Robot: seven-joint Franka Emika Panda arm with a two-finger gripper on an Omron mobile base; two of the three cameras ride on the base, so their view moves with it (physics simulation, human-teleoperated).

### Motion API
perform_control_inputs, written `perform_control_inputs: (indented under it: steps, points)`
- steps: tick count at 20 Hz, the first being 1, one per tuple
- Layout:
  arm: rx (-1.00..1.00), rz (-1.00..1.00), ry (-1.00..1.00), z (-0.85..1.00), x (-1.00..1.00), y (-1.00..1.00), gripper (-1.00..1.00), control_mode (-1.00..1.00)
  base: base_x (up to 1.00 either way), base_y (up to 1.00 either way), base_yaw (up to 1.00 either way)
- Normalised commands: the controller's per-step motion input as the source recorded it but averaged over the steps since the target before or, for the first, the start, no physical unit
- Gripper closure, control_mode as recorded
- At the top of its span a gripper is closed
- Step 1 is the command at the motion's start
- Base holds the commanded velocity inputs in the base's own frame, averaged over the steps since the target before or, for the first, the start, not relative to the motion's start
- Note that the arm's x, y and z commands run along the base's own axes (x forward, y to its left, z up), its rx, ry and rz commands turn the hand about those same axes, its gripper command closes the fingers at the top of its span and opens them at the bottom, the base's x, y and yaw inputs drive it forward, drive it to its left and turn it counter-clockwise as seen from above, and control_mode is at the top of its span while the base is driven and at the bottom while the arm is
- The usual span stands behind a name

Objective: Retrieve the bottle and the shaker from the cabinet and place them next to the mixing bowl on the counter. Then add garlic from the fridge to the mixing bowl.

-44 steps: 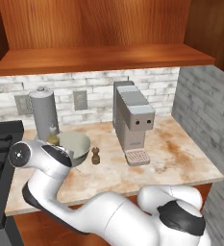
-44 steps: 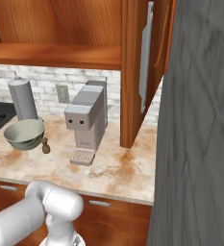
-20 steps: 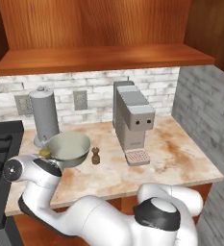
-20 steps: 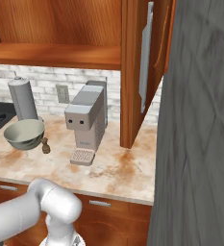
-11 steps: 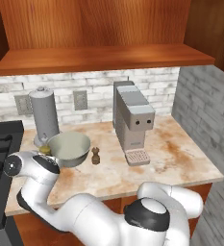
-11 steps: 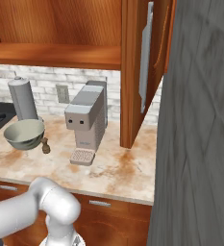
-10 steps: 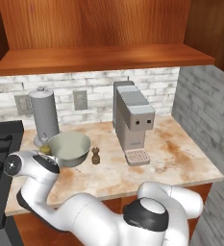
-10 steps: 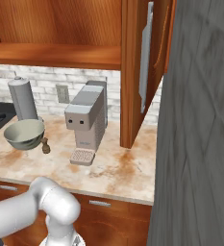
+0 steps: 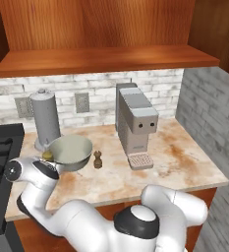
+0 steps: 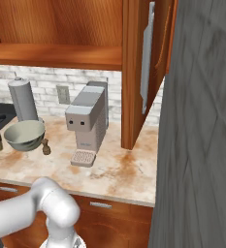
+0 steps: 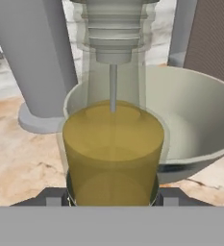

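On the marble worktop [image 9: 185, 162] stand a grey coffee machine [image 9: 135, 125], a tall grey cylinder [image 9: 45, 119] and the mixing bowl [image 9: 71, 151]. Just beside the bowl's left rim, the clear bottle [image 11: 113, 125] of yellow liquid sits clamped upright in the gripper [image 11: 112, 197] jaws. Right of the bowl stands the small brown shaker [image 9: 98, 160].

Your white arm rises from the lower right of the left base view, sweeps low to the left and doubles back at a dark-capped elbow, so the wrist points toward the counter's rear. The gripper [image 11: 112, 194] sits at the bottom of the hand view with a dark fingertip [image 11: 53, 196] showing on either side of the bottle [image 11: 113, 149], both pressed against its base. In the right base view your forearm crosses the lower left corner.
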Motion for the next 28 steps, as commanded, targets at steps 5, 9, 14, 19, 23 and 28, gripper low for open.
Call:
perform_control_inputs:
  steps: [5,9,14,19,23,28]
  points:
    - [-0.01,-0.04,0.0,-0.28,0.05,0.21,1.0,-1.0,0.0,0.0,0.0]
    - [-0.03,-0.04,0.0,-0.19,0.06,0.29,1.0,-1.0,0.0,0.0,0.0]
    - [-0.03,-0.04,0.0,-0.1,0.18,0.18,1.0,-1.0,0.0,0.0,0.0]
    - [-0.02,-0.02,0.0,0.0,0.38,0.07,1.0,-1.0,0.0,0.0,0.0]
    - [-0.01,0.0,0.0,-0.02,0.11,0.18,1.0,-1.0,0.0,0.0,0.0]
    - [-0.02,0.0,0.0,-0.15,0.03,0.11,1.0,-1.0,0.0,0.0,0.0]
